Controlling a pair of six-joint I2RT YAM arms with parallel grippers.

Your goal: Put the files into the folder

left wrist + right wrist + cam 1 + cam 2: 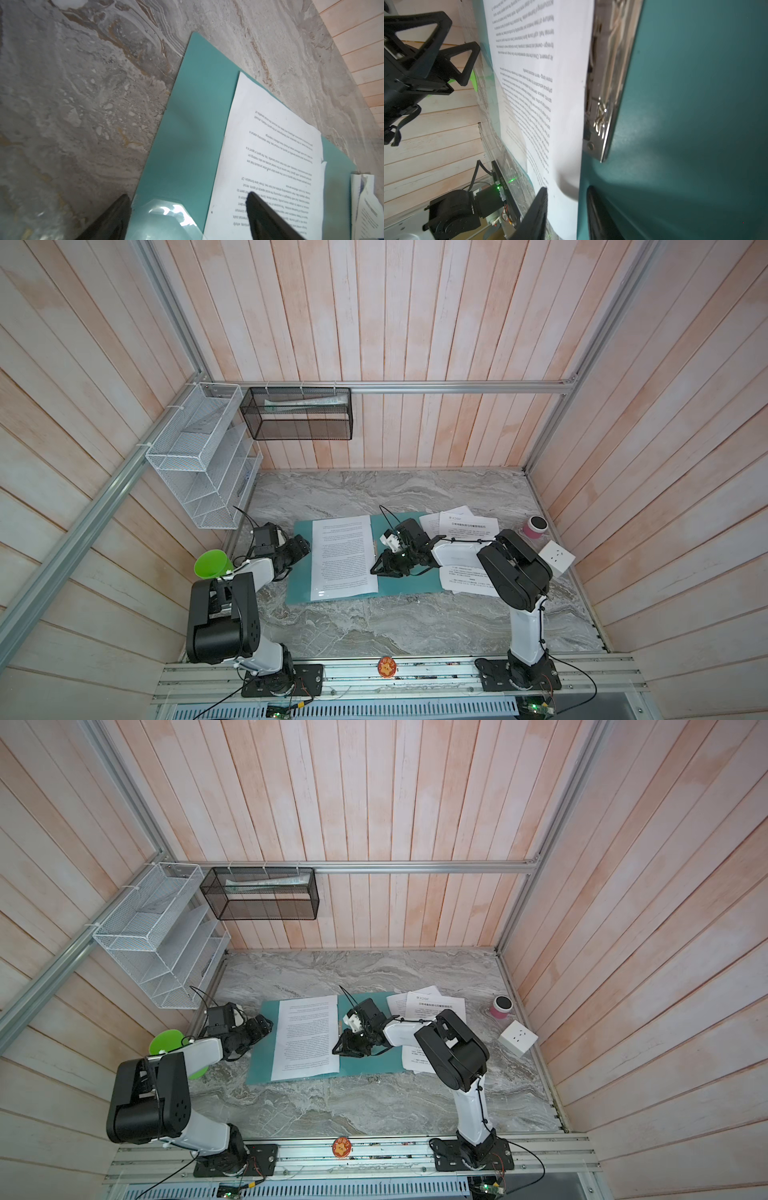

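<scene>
One sheet of the files (343, 558) lies on the open folder (409, 587) in both top views; the rest, beside it on the surface (374, 626), are partly hidden by the right arm (515, 568). Left wrist view: left fingers (112, 220) wide apart, empty, at the folder's edge. Right wrist view: right fingers (535, 214) slightly apart astride the sheet's curled edge; whether they pinch it I cannot tell.

Teal folder (261, 1067) lying open on the table (353, 1102), printed sheet (307, 1036) on its left half, right gripper (338, 1049) right at the sheet's edge.
</scene>
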